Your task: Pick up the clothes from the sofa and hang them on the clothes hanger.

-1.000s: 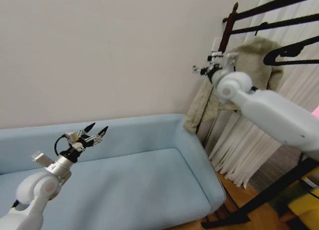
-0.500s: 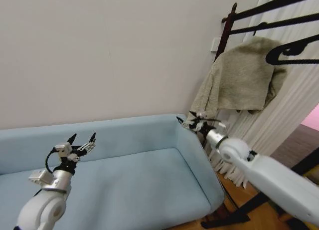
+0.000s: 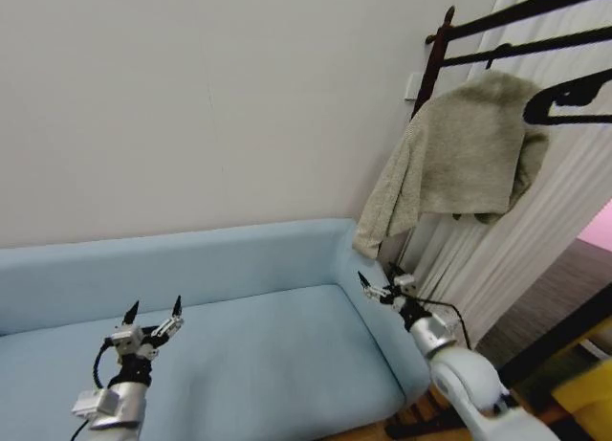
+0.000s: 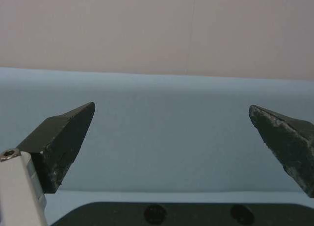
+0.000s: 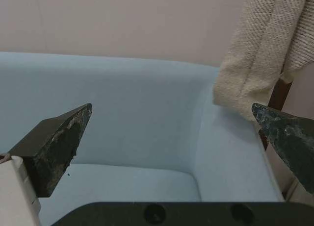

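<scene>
A beige knitted garment (image 3: 459, 159) hangs draped over the dark clothes rack (image 3: 432, 63) at the upper right, one end trailing down beside the sofa's arm; it also appears as a hanging fold (image 5: 260, 49) in the right wrist view. The light blue sofa (image 3: 258, 364) has nothing lying on its seat. My left gripper (image 3: 153, 315) is low over the seat's left part, open, holding nothing. My right gripper (image 3: 375, 280) is low near the sofa's right arm, open, below the garment and apart from it. Both wrist views show wide-apart fingertips (image 4: 64, 142) (image 5: 54, 147).
A plain wall (image 3: 191, 106) rises behind the sofa. White pleated curtains (image 3: 507, 269) hang to the right behind the rack. The rack's dark base (image 3: 430, 422) stands on the wooden floor at the lower right. An empty black hanger (image 3: 574, 92) hangs on the rack.
The right arm has come down from the rack to beside the sofa's arm, leaving the garment hanging. The left arm has also sunk lower over the seat.
</scene>
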{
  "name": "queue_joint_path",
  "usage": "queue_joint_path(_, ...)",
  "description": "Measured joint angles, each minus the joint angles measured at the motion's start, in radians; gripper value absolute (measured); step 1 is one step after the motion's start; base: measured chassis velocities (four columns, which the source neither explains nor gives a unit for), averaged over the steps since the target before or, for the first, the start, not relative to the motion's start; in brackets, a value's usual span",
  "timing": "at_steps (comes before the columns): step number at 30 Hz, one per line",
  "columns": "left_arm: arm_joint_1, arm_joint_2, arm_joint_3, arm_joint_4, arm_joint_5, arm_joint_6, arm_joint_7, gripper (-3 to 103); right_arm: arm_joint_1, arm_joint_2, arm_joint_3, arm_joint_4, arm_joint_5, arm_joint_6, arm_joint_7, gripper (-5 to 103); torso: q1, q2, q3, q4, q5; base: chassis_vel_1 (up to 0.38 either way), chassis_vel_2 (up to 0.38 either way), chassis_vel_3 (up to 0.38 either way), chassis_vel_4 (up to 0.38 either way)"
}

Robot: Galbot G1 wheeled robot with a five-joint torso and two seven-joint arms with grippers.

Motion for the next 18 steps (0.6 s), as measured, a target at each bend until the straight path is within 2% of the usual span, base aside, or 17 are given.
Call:
queue_joint_path(1, 0.0, 0.0, 0.0, 0.0, 0.0, 0.0, 0.0, 100, 0.0, 0.0, 0.0, 0.0, 0.0, 0.0, 0.0, 100, 0.0, 0.0, 0.0, 0.0, 0.0, 0.0, 0.0, 0.0, 0.0)
queue_joint_path(4, 0.03, -0.052, 0.017, -0.046, 0.041, 0.046, 0.013, 100, -0.062, 0.074, 0.005, 0.071, -0.023, -0.02, -0.028, 100, 0.0, 0.0, 0.0, 0.0003, 0.0002, 0.0, 0.0, 0.0, 0.0)
queue_joint_path(8, 0.034, -0.036, 0.048, -0.058, 0.061, 0.069, -0.01, 100, -0.066, 0.123, -0.012, 0.092, -0.064, -0.018, -0.041, 100, 0.0, 0.0, 0.0, 0.0003, 0.0003, 0.0, 0.0, 0.0, 0.0)
queue_joint_path(11, 0.025, -0.011, 0.06, -0.085, 0.059, 0.113, -0.019, 100, -0.043, 0.131, -0.029, 0.116, -0.073, -0.03, -0.02, 100, 0.0, 0.0, 0.0, 0.0005, 0.0002, 0.0, 0.0, 0.0, 0.0)
queue_joint_path(18, 0.016, 0.02, 0.084, -0.12, 0.049, 0.141, -0.02, 100, -0.039, 0.121, -0.038, 0.136, -0.03, -0.046, 0.01, 100, 0.0, 0.0, 0.0, 0.0002, 0.0001, 0.0, 0.0, 0.0, 0.0)
